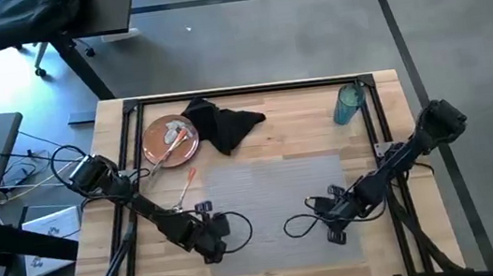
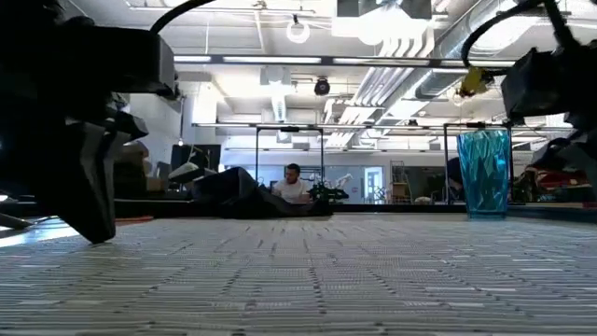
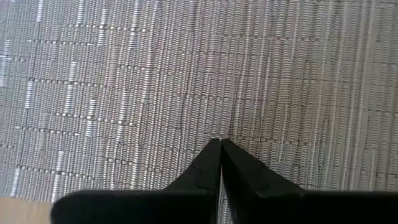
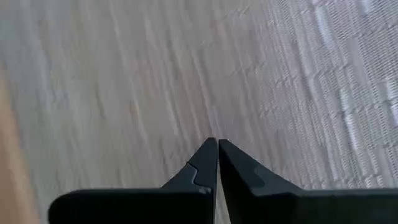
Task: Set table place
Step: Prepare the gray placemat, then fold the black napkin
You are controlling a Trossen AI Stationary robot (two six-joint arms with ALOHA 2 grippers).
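The grey woven placemat (image 1: 278, 205) lies flat on the table (image 1: 370, 142) near its front. My left gripper (image 1: 212, 244) is shut, low over the mat's near left part (image 3: 186, 74). In the low view it reaches down to the mat (image 2: 93, 233). My right gripper (image 1: 334, 220) is shut over the mat's near right part and is raised above it in the low view (image 2: 550, 89). The orange-brown plate (image 1: 171, 141) sits at the far left with cutlery on it. The black napkin (image 1: 224, 124) lies crumpled beside it. The teal tumbler (image 1: 348, 105) stands upright at the far right. My left gripper's shut fingertips (image 3: 211, 155) point down at the placemat's weave (image 3: 221, 127). I cannot tell whether they touch it or stand just above it.
An orange-handled piece of cutlery (image 1: 187, 187) lies on the wood between the plate and the mat's far left corner. Cables loop above the mat beside both grippers (image 1: 300, 226). Black frame rails (image 1: 250, 88) run along the table's far edge and sides.
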